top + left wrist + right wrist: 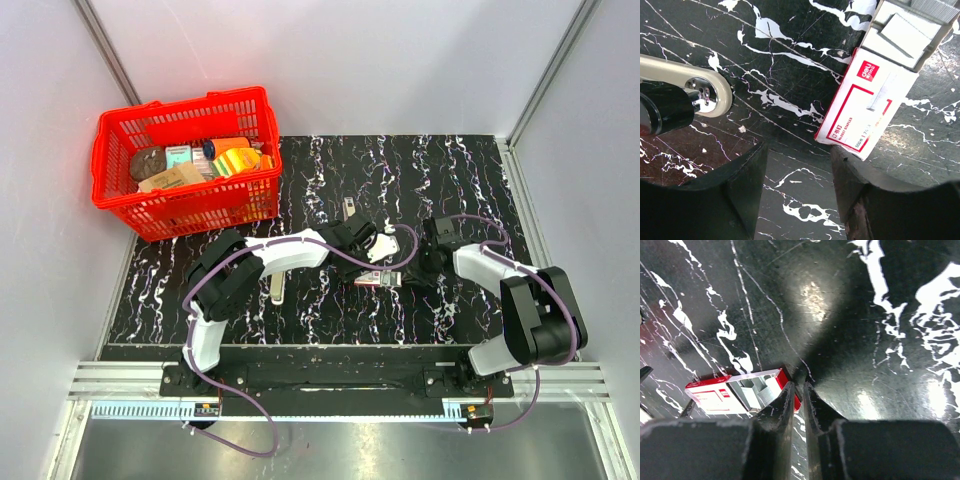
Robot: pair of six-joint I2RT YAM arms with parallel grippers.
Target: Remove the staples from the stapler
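The right tool [799, 386], its dark fingers almost together with a thin slit between, points its tips just beside the red end of an open red-and-white box [715, 395] holding silvery staples [756, 390] on the black, white-veined table [865, 315].

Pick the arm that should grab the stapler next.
Left. The left gripper is open and empty, and the stapler lies close beside one finger in its wrist view. The right gripper is shut at the staple box, with no stapler in its view.

One red basket [185, 104], one red-and-white staple box [860, 110], one cream stapler [710, 95], two pincers: left pincer [797, 165], right pincer [799, 390]
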